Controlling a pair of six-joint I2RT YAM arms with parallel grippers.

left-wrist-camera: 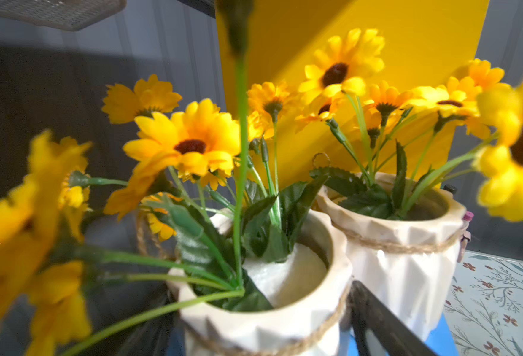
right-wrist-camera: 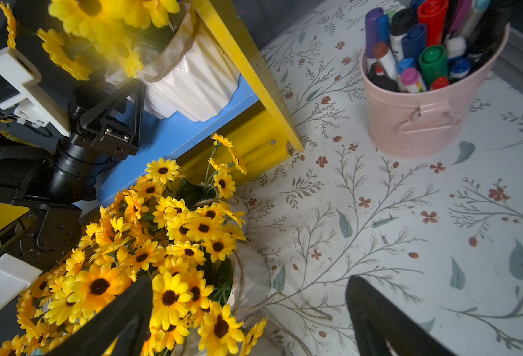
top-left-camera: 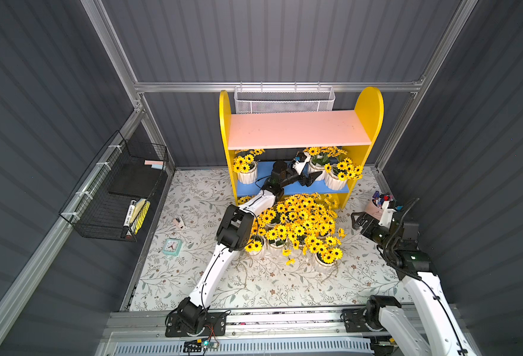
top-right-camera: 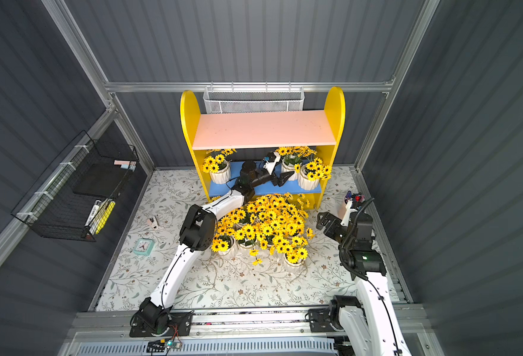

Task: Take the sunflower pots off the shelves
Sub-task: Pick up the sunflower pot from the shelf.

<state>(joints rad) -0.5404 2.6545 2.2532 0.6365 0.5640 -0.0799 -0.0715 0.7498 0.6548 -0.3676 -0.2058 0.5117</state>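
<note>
R pincer [top-left-camera: 356, 222] wide; L pincer [top-left-camera: 311, 178] astride 1 of 3 shelved pots [top-left-camera: 336, 182], grip unclear.

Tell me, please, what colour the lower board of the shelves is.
The lower board is blue; it shows best in the right wrist view.

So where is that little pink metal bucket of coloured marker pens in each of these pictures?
In both top views: the pink metal bucket stands near the right edge of the floral table cover, partly hidden by the right arm.
Left wrist view: not plainly in it.
Right wrist view: upper right, whole and close.
Shared landmark: the shelf's yellow round-topped side panel nearest the bucket.
</note>
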